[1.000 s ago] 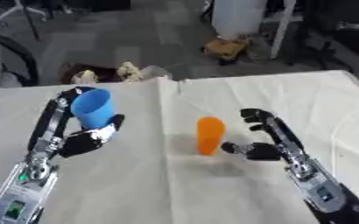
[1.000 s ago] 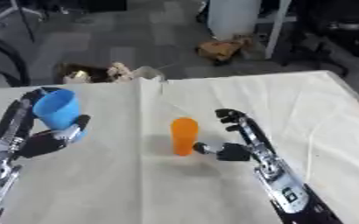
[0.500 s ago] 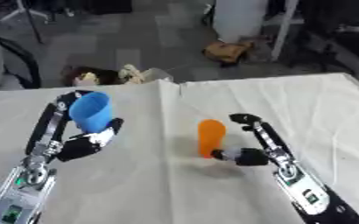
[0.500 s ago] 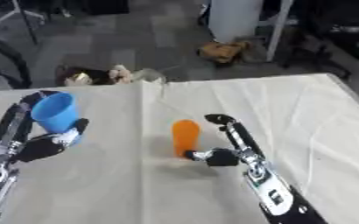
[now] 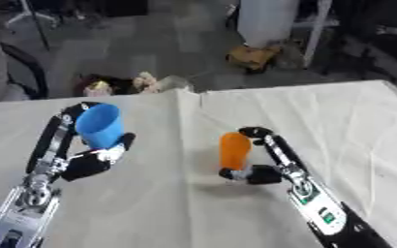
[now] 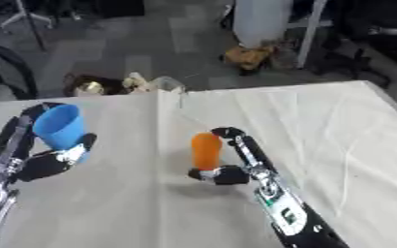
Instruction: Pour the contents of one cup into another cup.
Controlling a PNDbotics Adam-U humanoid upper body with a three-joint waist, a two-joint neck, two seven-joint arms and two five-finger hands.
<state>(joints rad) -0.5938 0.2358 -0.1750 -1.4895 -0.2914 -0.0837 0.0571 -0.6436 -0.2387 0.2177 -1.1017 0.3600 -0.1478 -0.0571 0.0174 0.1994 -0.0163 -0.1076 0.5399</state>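
- Over the last second we saw the right hand [image 5: 266, 167] close in on the orange cup [image 5: 234, 150]; a second earlier it stood apart from the cup with fingers spread.
- In the current views its fingers curled round the cup's right side and its thumb sat at the base, so we judged the grasp made or nearly made, with lifting the likely next step.
- The orange cup stood upright near the middle of the table [image 5: 346, 121]. It was a narrow, smooth, tapered cup, seemingly plastic.
- The left hand [image 5: 87, 162] stayed raised at the left, fingers wrapped round the blue cup [image 5: 99, 125], held roughly upright with its mouth upward.
- The blue cup was wider, smooth and opaque.
- The table carried a pale, creased cloth.
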